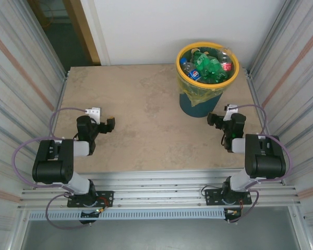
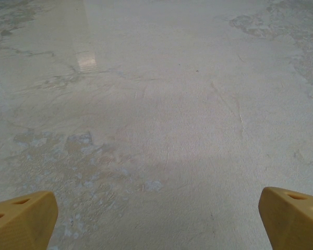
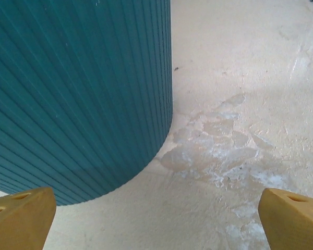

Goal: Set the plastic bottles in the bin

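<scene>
The bin (image 1: 201, 99), teal-blue with a yellow rim and a green-yellow liner, stands at the far right of the table. Inside it lie several plastic bottles (image 1: 207, 66), green and clear, with blue and red labels. My right gripper (image 1: 215, 119) sits open just in front of the bin, a little to its right; its wrist view has the ribbed teal wall of the bin (image 3: 78, 88) close at upper left, with nothing between the yellow fingertips (image 3: 21, 216). My left gripper (image 1: 109, 125) is open over bare tabletop at the left, empty between its fingertips (image 2: 289, 213).
The beige stone-patterned table (image 1: 141, 104) is hemmed by corrugated metal walls on both sides and a white wall behind. An aluminium rail along the near edge carries both arm bases.
</scene>
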